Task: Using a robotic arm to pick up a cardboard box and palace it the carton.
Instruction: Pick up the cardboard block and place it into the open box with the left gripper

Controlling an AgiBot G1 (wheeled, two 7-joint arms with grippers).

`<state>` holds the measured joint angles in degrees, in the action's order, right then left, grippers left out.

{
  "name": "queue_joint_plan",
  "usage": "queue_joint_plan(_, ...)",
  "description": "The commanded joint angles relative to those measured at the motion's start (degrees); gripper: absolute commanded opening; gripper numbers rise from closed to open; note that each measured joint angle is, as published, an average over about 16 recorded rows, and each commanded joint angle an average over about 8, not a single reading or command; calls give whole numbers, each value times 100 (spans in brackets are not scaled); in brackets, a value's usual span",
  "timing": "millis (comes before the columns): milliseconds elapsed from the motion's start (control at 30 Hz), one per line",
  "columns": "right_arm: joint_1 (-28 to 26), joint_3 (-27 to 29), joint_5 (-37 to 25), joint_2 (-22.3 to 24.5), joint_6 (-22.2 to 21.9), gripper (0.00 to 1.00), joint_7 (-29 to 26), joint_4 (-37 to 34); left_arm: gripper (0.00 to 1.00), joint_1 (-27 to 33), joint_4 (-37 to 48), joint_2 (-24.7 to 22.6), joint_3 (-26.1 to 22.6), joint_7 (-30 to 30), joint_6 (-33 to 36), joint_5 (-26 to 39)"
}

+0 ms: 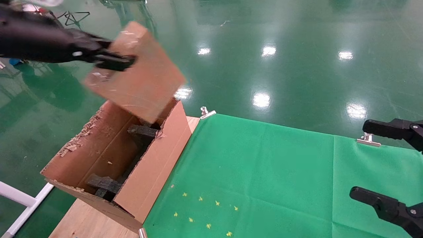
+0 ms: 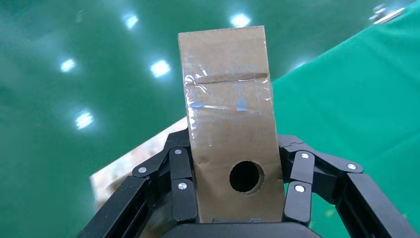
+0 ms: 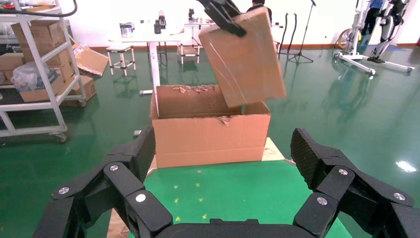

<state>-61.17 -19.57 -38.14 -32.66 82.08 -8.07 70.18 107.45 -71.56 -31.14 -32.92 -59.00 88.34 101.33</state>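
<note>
One small closed reddish-brown cardboard box (image 1: 138, 74), scuffed and taped, with a round hole in one narrow side, is held tilted in the air above the far end of the large brown corrugated carton (image 1: 155, 165), its lower corner dipping just past the carton's rim. It is clamped by the black linkage-finger left gripper (image 2: 236, 191), whose fingers (image 2: 181, 186) are pressed against two opposite faces of the box; the arm is seen entering from the upper left of the head view. The carton is stood open at the left end of the table, its flaps raised, its far edge ragged and torn, and dark foam blocks (image 1: 105, 185) are seen inside it. It rests on a bare wooden tabletop (image 1: 86, 221), just beside a green cloth (image 1: 264, 172) fastened with silver clips (image 1: 206, 113) and marked with small yellow stars (image 1: 201, 211). The black right gripper (image 3: 223, 163) is held over the cloth's right side, well apart from the carton, fingers spread wide with nothing between them.
</note>
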Motion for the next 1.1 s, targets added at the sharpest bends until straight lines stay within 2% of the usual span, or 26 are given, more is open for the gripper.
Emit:
queue_joint_plan(33, 0, 0, 0, 0, 0, 100, 0, 0, 0, 167, 96, 151, 28, 167, 85, 41)
queue_joint_plan(233, 0, 0, 0, 0, 0, 100, 0, 0, 0, -72, 868, 464, -168, 888, -129, 380)
queue_joint_plan(433, 0, 0, 0, 0, 0, 100, 0, 0, 0, -613, 2271, 511, -259, 1804, -794, 415)
queue_joint_plan(700, 0, 0, 0, 0, 0, 100, 0, 0, 0, -762, 3972, 206, -255, 2697, -1655, 458)
queue_joint_plan(1100, 0, 0, 0, 0, 0, 100, 0, 0, 0, -546, 5601, -370, -465, 3490, -2472, 916)
